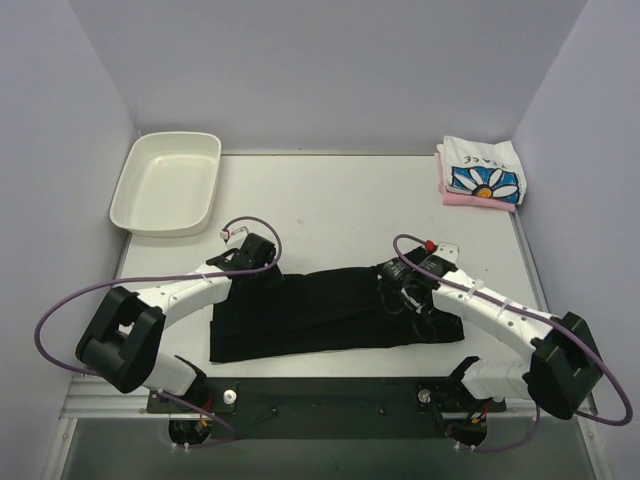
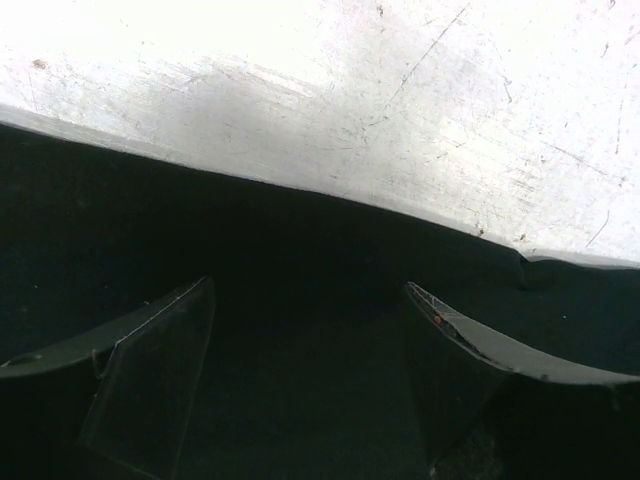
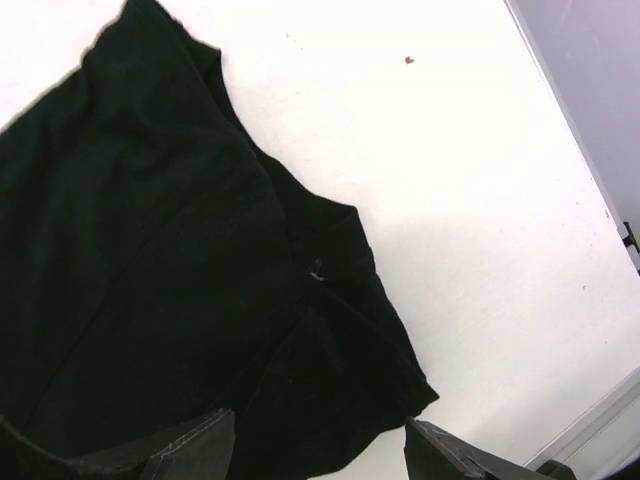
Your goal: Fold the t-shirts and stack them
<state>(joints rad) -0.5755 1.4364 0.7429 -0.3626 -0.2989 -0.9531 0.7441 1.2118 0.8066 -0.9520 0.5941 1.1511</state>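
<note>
**Black tee laid out up front, both arms parked on it**

The black t-shirt [image 1: 320, 315] lies across the near middle of the table [image 1: 330, 200], folded into a long wide band that runs left to right just ahead of the arm bases. Its right end is a bit rumpled, with a few layers bunched together. In the right wrist view there's a small white bit [image 3: 316, 272] at one of those folds, too tiny to read.

The left gripper [image 1: 258, 268] sits over the far left corner of the band. Its wrist cam shows both fingers [image 2: 150, 380] spread wide, nothing pinched, just black cloth under and between them and bare tabletop beyond the shirt's edge.

The right gripper [image 1: 395, 285] is at the far edge near the right end. Same deal there: its fingers [image 3: 450, 462] are apart and released, hanging above the bunched cloth. Can't tell if either set of tips actually touches the fabric.

In the far right corner the daisy-print shirt [image 1: 483, 172] sits folded on top of the pink shirt [image 1: 478, 200], well apart from the black one. A white tray [image 1: 130, 200] is in the far left corner.
</note>
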